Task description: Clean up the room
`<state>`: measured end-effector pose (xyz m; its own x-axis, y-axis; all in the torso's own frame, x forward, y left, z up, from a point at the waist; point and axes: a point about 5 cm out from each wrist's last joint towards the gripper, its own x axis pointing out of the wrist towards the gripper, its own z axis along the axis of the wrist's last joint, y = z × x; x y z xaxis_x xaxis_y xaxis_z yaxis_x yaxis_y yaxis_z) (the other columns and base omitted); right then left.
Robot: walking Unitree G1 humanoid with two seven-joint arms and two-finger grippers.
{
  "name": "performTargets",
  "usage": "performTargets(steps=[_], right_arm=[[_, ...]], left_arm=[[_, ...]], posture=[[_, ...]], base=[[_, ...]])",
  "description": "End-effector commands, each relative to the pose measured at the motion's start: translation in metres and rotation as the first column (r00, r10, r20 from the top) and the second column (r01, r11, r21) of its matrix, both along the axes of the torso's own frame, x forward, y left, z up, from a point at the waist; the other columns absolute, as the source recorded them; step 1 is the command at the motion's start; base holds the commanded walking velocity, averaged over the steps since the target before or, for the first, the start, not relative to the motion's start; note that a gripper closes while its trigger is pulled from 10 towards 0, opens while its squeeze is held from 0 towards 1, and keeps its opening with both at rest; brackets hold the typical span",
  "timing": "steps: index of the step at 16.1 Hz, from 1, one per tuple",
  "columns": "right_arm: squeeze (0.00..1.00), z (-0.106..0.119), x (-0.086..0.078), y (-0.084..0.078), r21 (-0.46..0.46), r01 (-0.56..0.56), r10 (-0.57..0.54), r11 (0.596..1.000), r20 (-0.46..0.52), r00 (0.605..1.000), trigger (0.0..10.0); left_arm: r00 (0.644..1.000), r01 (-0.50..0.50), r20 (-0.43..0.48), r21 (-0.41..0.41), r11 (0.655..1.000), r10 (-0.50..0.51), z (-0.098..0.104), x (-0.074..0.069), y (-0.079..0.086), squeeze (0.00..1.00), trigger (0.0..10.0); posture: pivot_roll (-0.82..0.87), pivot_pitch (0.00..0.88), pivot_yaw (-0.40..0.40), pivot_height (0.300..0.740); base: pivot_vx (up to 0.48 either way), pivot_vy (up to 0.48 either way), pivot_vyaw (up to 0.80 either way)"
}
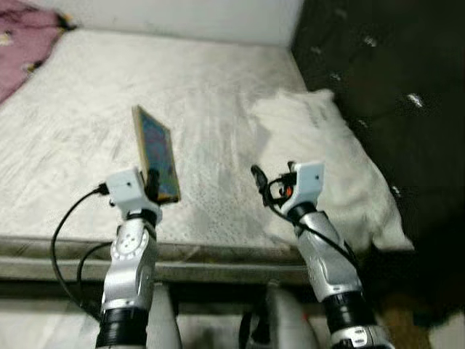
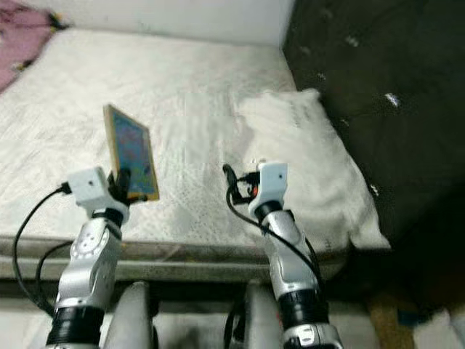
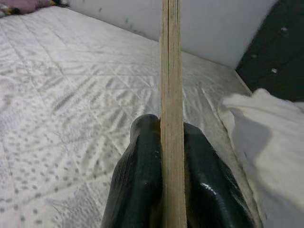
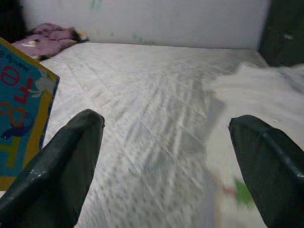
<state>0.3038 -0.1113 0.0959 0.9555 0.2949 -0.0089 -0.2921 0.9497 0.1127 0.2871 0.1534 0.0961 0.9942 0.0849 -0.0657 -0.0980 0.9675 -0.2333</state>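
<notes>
From the head camera, a bare quilted mattress (image 1: 211, 109) lies pale and dimpled, stitched in a diamond pattern. Above its near edge the left gripper (image 1: 154, 186) clamps the lower corner of a thin, stiff board book (image 1: 155, 151), held upright and edge-on, with yellow borders around a blue cover. Toward the mattress's right side lies a soft, rumpled white pillow (image 1: 330, 160), against a dark tufted headboard (image 1: 392, 94). A crumpled pink blanket (image 1: 22, 43) sits at the mattress's far left corner. The right gripper (image 1: 260, 182) hovers over the mattress's near edge, beside the pillow.

In the left wrist view, two glossy black fingers (image 3: 137, 180) press both faces of the book's pale layered cardboard edge (image 3: 171, 95), above the mattress.

In the right wrist view, the right gripper's matte black fingers (image 4: 61, 166) stand wide apart with nothing between them, mattress beneath, the book's colourful cover beside one finger.
</notes>
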Motion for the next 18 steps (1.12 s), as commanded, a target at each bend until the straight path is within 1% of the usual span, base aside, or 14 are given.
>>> performTargets(steps=[1, 9, 18], right_arm=[[0.00, 0.0041, 0.0009, -0.0034, -0.008, 0.002, -0.002, 1.000, 0.013, 1.000, 10.0], [0.00, 0.0027, 0.0016, -0.0043, -0.014, -0.003, 0.003, 1.000, -0.003, 1.000, 10.0], [0.00, 0.0031, 0.0013, -0.0039, -0.014, 0.000, 0.000, 1.000, -0.002, 1.000, 10.0]], left_arm=[[0.999, 0.020, 0.050, -0.005, 1.000, -0.020, 0.0124, 0.0043, -0.0075, 0.00, 10.0], [0.997, 0.035, 0.074, -0.026, 0.999, -0.033, 0.0151, 0.0030, -0.0090, 0.00, 10.0], [0.995, 0.057, 0.078, -0.034, 0.998, -0.054, 0.0158, 0.0043, -0.0112, 0.00, 10.0]], posture=[[0.02, 0.004, -0.063, 0.614], [0.02, 0.010, -0.074, 0.614], [0.02, 0.014, -0.071, 0.614]], base=[[0.000, 0.000, 0.00], [0.000, 0.000, 0.00], [0.329, 0.000, 0.00]])
